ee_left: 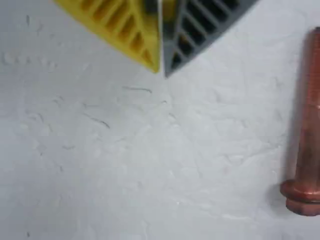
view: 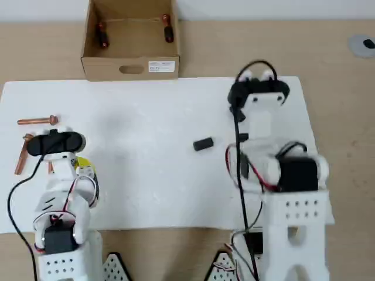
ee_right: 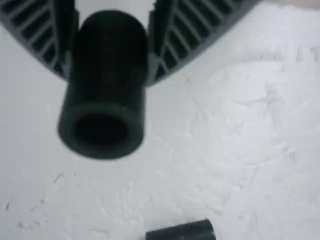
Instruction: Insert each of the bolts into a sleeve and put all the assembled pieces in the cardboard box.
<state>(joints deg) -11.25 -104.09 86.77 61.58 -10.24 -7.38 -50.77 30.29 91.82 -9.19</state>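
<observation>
My right gripper (ee_right: 111, 77) is shut on a black sleeve (ee_right: 102, 110), held just above the white mat with its open bore facing the camera. A second black sleeve (ee_right: 182, 231) lies loose on the mat nearby, also seen as the sleeve (view: 203, 144) left of the right arm. My left gripper (ee_left: 161, 67) hangs shut and empty over the mat, its yellow and grey tips touching, with a copper bolt (ee_left: 307, 130) lying a little to one side. Loose copper bolts (view: 36, 121) (view: 23, 153) lie at the mat's left edge. The cardboard box (view: 130, 67) holds two assembled pieces (view: 103, 35) (view: 167, 28).
The white mat (view: 146, 187) covers the middle of the wooden table, with the box just beyond its far edge. Both arm bases stand at the near edge. A grey round object (view: 363, 44) sits at the far right of the table.
</observation>
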